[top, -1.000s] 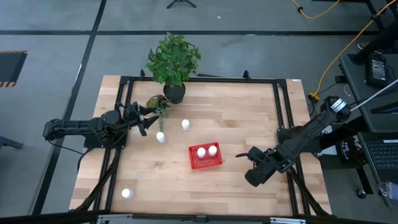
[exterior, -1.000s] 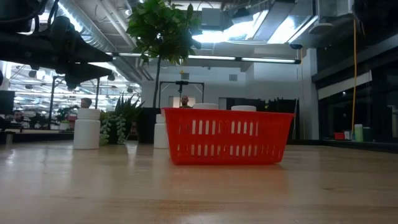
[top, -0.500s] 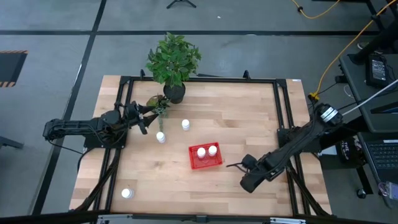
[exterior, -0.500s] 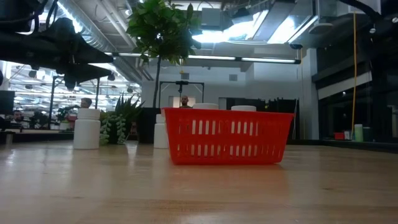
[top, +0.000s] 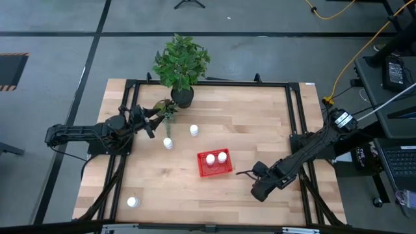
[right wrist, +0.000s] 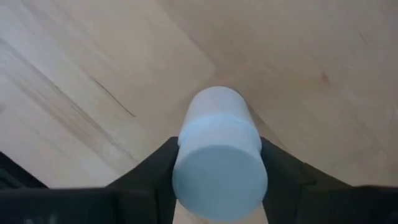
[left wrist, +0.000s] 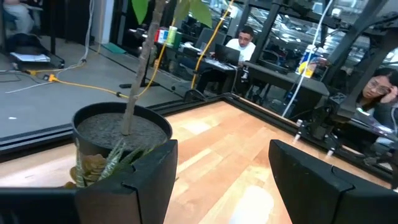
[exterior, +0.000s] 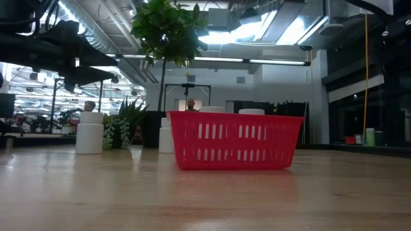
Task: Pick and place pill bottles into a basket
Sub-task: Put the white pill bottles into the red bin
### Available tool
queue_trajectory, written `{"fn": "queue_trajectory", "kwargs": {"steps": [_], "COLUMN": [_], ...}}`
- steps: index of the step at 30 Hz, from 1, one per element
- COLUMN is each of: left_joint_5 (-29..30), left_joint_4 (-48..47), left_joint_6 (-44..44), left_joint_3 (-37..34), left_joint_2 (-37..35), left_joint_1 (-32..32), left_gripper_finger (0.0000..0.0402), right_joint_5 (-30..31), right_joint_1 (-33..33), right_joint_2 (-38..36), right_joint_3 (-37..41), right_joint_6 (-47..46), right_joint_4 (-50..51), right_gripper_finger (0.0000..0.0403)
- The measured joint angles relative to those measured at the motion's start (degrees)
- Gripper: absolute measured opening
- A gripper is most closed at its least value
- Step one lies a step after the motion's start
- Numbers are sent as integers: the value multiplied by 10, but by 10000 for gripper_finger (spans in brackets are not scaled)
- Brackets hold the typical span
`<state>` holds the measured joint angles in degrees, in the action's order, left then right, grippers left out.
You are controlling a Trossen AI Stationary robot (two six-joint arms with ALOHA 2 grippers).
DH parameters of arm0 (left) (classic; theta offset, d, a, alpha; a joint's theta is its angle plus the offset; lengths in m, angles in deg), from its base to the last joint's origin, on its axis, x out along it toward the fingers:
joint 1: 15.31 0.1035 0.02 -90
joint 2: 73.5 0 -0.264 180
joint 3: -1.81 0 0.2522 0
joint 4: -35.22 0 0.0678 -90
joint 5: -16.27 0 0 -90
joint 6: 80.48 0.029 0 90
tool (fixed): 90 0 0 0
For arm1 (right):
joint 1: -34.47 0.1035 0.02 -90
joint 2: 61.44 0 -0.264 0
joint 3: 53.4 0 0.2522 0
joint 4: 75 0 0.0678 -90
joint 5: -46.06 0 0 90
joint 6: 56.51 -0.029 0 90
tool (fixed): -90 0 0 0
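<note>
Pill bottle point(right wrist: 219, 162) between right pincer point(right wrist: 217, 171) fingers, visible only by wrist view.

Here's the wooden table point(top: 260, 123), pale planks inside a black frame point(top: 208, 82). At its far edge stands a leafy plant point(top: 181, 60) in a black pot point(top: 182, 98), its thin stem point(left wrist: 140, 74) rising out of dark soil point(left wrist: 122, 129). Just beside the pot, on the table, sits a small spiky succulent point(top: 162, 107). Past the pot's side of the table there's grey floor point(top: 58, 52) crossed by dark lines, and a yellow cable point(top: 354, 62) trails off the table's far corner. Beyond the table, a person point(left wrist: 241, 45) sits at a desk, another point(left wrist: 377, 93) leans on a hand.
</note>
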<state>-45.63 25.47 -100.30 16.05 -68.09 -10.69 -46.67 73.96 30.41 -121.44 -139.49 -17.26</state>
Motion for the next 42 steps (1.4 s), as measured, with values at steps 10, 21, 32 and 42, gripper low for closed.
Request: {"fn": "queue_trajectory", "kwargs": {"steps": [10, 21, 32, 42], "left_joint_5": [8, 8, 8, 24], "left_joint_4": [0, 0, 0, 0], "left_joint_6": [0, 0, 0, 4], "left_joint_3": [0, 0, 0, 0], "left_joint_2": [0, 0, 0, 0], "left_joint_1": [0, 0, 0, 0], "left_gripper_finger": [246, 246, 246, 246], "right_joint_5": [16, 77, 78, 41], "right_joint_1": [-27, -163, -252, -250], "right_joint_2": [1, 1, 7, 95], "right_joint_3": [-58, -244, -353, -357], "right_joint_6": [155, 521, 686, 700], "right_joint_4": [51, 199, 96, 107], "right_gripper_finger": [165, 165, 165, 165]}}
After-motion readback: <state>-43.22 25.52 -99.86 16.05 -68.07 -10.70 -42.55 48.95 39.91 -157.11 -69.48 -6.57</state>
